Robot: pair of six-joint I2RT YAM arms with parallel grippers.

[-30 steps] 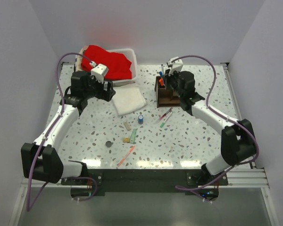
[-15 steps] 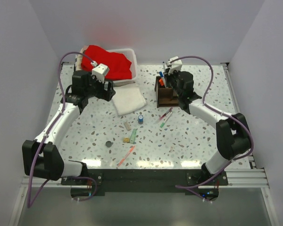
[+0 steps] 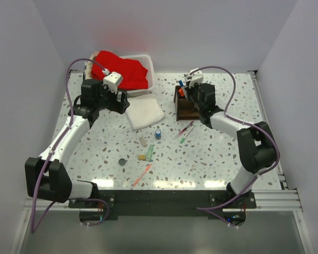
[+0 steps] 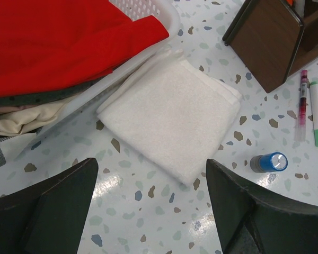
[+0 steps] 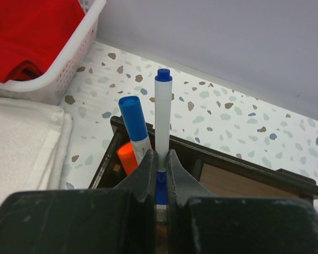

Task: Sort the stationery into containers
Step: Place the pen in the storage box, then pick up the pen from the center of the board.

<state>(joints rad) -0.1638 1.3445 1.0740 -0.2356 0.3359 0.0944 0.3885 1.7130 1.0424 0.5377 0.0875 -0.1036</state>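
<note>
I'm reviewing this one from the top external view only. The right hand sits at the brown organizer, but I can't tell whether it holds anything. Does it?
Observer: Yes. The right wrist view shows the right hand shut on a white pen with a blue tip, held upright at the organizer.
Operator: Anything else in that compartment?
Observer: A blue-capped marker and an orange cap stand beside the pen.
Operator: And the left hand?
Observer: The left hand is open and empty, above the folded white cloth.
</note>
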